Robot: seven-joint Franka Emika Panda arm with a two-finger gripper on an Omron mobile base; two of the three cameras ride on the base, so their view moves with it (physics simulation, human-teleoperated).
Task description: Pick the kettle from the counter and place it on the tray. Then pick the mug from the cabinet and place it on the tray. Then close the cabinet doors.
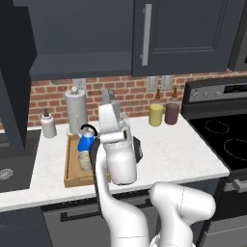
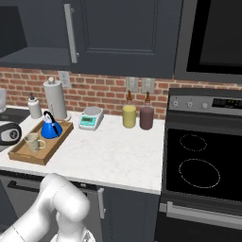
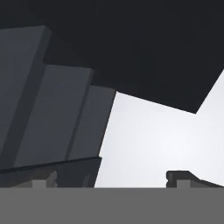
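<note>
Kettle (image 2: 48,126) and mug (image 2: 32,141) both sat in the wooden tray (image 2: 47,150) on the worktop (image 2: 113,153), so only closing the cabinet doors (image 1: 12,72) looked left. Gripper (image 3: 111,179) was spread wide, holding nothing, pointed up near the cabinet.

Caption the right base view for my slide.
Bright-blue cone-shaped kettle and beige speckled mug sit on the light-brown wooden tray on white marbled counter.

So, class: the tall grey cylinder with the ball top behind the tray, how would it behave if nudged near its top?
The grey cylinder is tall on a narrow base, so it would probably tip. Once down, its round body would likely roll. It stands beside the tray, so it might fall onto the kettle.
</note>
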